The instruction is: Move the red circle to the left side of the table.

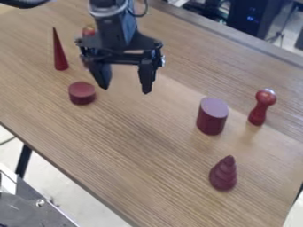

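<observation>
As I am operating the black arm from a distance, its hand [126, 88] is hanging spread over the wooden tabletop [133, 146], its two fingers standing well apart and pointing down. The red circle, a short, flat-topped red disc [82, 93], is lying on the tabletop just beside the hand, to its left in the camera view and outside the gap between the fingers, nearer to the left-hand finger in the picture. Behind the disc, a slim red cone [60, 58] is standing upright, and a red knob [89, 31] is peeking out from behind the arm, partly hidden. Across the tabletop, to the right in my view, a taller red cylinder [211, 117] is standing near a round-headed red peg [260, 107], while a ridged, pointed red piece [223, 174] is sitting closer to the camera.
</observation>
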